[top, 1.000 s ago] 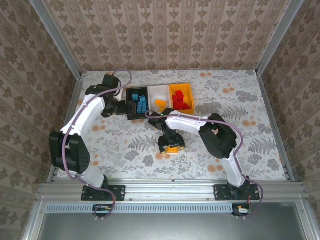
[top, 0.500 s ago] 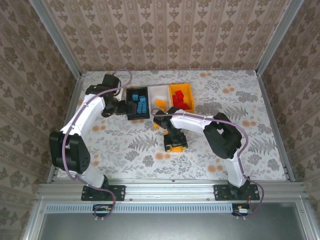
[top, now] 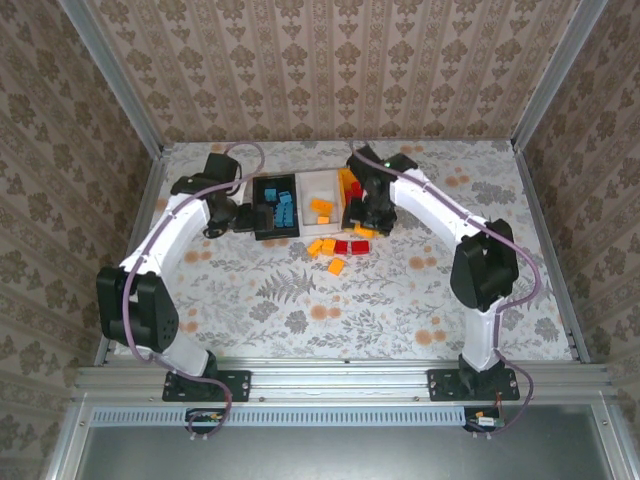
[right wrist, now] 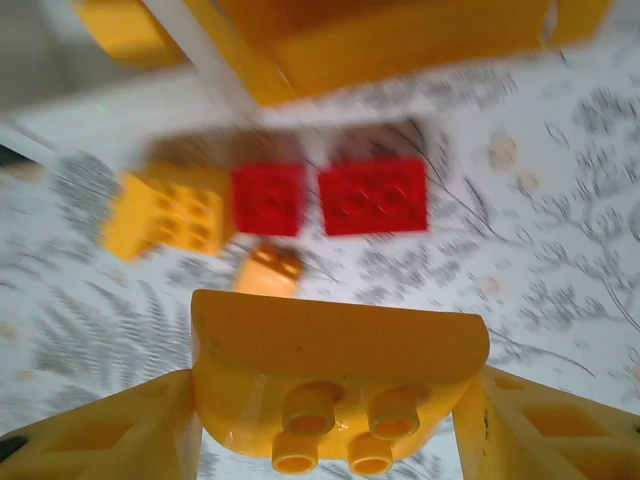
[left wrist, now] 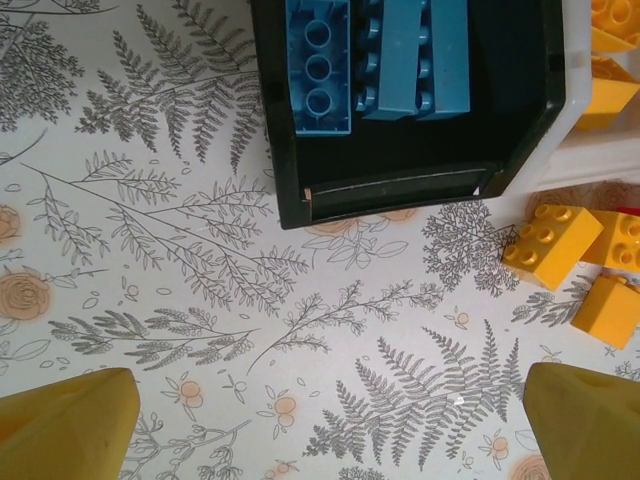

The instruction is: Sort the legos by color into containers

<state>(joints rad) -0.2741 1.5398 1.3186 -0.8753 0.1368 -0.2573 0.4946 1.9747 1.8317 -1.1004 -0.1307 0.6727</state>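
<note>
Orange brick: clamped between the fingers of the right gripper, studs toward the wrist camera. It is carried above the table, not resting on it.
Right gripper, position: seen from above at the near edge of the bins, about where the white bin meets the orange-yellow bin.
Change over the last second: the right gripper was low over the middle of the table, down at an orange brick. It has since been lifted and swung to the far side, up to the bins. The pick is judged done; the release is not yet made.
Table, now in plain sight: loose orange bricks and two red bricks lie just near of the bins, where the right arm lay across them before.
Left gripper: fingers apart, nothing between them. It hangs by the near left corner of the black bin and is unmoved across all three overhead frames.
Black bin, contents: blue bricks only.
White bin, contents: orange pieces are seen inside, so it is judged the target for the held brick.
Task state: judged partly done, with several orange and both red bricks still to be sorted.
</note>
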